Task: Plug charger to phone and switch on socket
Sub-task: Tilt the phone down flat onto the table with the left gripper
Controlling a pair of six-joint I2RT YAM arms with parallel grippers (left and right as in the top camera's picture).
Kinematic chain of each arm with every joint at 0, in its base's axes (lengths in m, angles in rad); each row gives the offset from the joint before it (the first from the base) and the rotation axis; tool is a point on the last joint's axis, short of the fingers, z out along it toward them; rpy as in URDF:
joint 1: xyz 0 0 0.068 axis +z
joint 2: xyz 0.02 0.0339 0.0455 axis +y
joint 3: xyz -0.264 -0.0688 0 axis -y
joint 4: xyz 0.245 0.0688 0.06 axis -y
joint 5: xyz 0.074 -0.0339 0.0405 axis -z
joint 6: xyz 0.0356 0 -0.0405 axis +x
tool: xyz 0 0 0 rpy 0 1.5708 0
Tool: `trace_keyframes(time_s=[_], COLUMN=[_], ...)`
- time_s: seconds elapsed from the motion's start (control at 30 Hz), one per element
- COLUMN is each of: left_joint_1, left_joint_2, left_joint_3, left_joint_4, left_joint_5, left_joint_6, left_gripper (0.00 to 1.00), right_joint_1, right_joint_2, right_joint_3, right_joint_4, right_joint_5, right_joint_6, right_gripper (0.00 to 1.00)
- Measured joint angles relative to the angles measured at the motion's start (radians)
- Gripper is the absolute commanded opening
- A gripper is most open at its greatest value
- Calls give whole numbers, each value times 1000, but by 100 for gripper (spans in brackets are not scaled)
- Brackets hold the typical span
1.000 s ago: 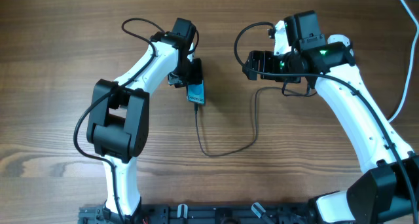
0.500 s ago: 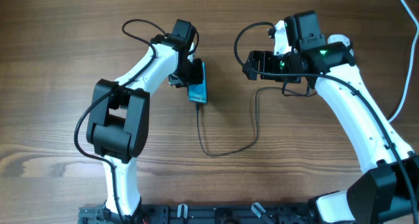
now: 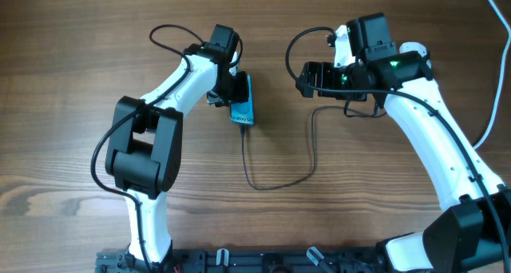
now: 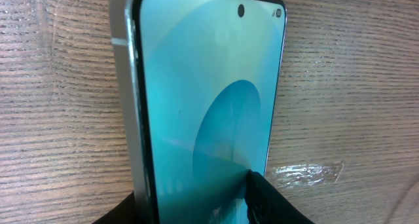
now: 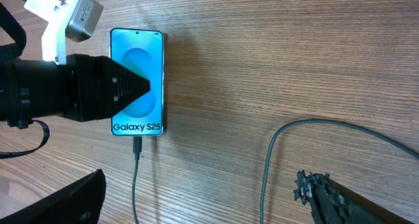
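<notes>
Upper centre of the overhead view, the left claw (image 3: 237,93) grips the tilted phone (image 4: 209,99) over the tabletop (image 3: 80,49). The charger (image 3: 310,145) meets the phone's lower end. Just to the right, the right claw (image 3: 305,80) gapes wide, holding nothing.

Arms (image 3: 180,80): white shells, black joint housings (image 3: 144,149).
Cables: thin black loops (image 3: 164,32) ran beside both wrists.
Right arm (image 3: 431,139): green light (image 3: 393,64) glowed near wrist.
Left tool (image 3: 237,93): black, wedge-tapered; white camera bracket (image 5: 65,18) behind.
Right tool (image 3: 305,79): black, serrated fingertip (image 5: 313,185).
</notes>
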Motion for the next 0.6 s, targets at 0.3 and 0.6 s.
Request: trace_keyframes(time_s=[0.3,0.6], left_joint_1=[0,0], left_joint_2=[0,-21], left_joint_3=[-2,-55], left_joint_4=[4,68], left_joint_5=[0,0], left_joint_6=[0,0], left_gripper=[41,45], right_joint_1=[0,0], right_joint_2=[0,0], right_joint_3=[0,0], right_joint_4=[0,0], right_joint_5=[0,0], right_joint_6=[0,0], right_gripper=[100,100])
